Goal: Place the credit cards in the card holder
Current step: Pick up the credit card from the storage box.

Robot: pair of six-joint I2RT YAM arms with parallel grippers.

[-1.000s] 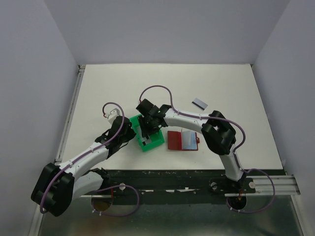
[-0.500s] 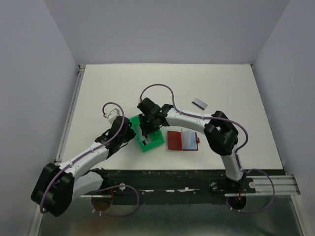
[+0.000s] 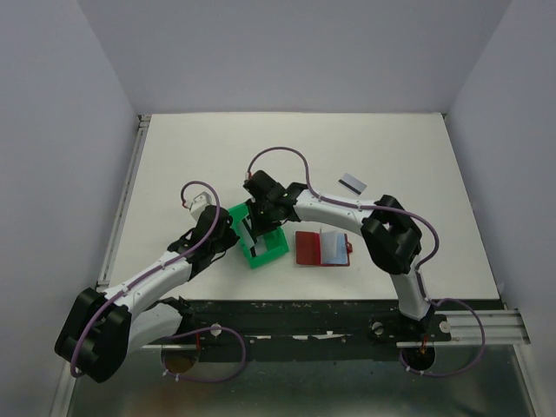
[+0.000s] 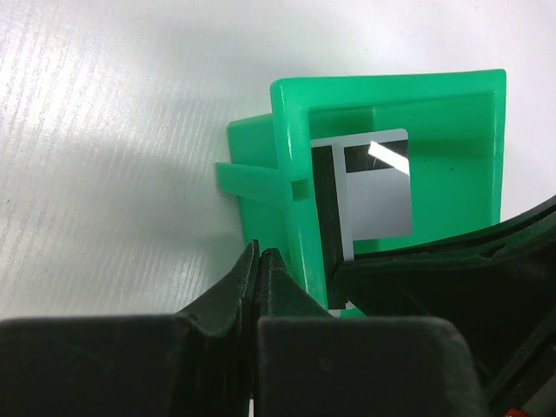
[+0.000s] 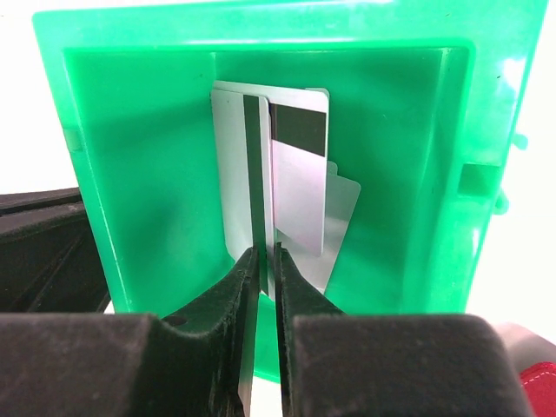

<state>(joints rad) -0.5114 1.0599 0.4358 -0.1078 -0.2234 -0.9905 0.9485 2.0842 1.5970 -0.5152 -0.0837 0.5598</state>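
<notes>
Jaws first, seen from above: my left gripper point(image 3: 230, 236) sits at the outer left wall of the green tray point(image 3: 274, 250), while my right gripper point(image 3: 257, 228) dips down into that tray. To the right of my right jaws, apart from the tray, the card holder point(image 3: 321, 248) lies open on the table point(image 3: 391, 148), with its dark red half nearer the tray and its light blue half beyond. Farther off to the right, a stray card point(image 3: 352, 182) lies alone on the table. Through my left wrist camera, my left jaws are closed tip to tip with nothing showing between them. The tips rest right against the tray's outer wall, just below a small rib that juts from it. Past that wall, inside the tray, the credit cards point(image 4: 375, 187) show a dark stripe on the side nearest my tips, and the black bulk of my other gripper crowds in at the lower right. Through my right wrist camera, my right jaws are drawn narrow, one fingertip point(image 5: 248, 274) on each side of the lower edge of an upright card point(image 5: 231, 191) whose dark stripe runs straight up from the gap. I cannot tell whether the pads actually bite on it. The other credit cards stand just right of it, inside the tray.
</notes>
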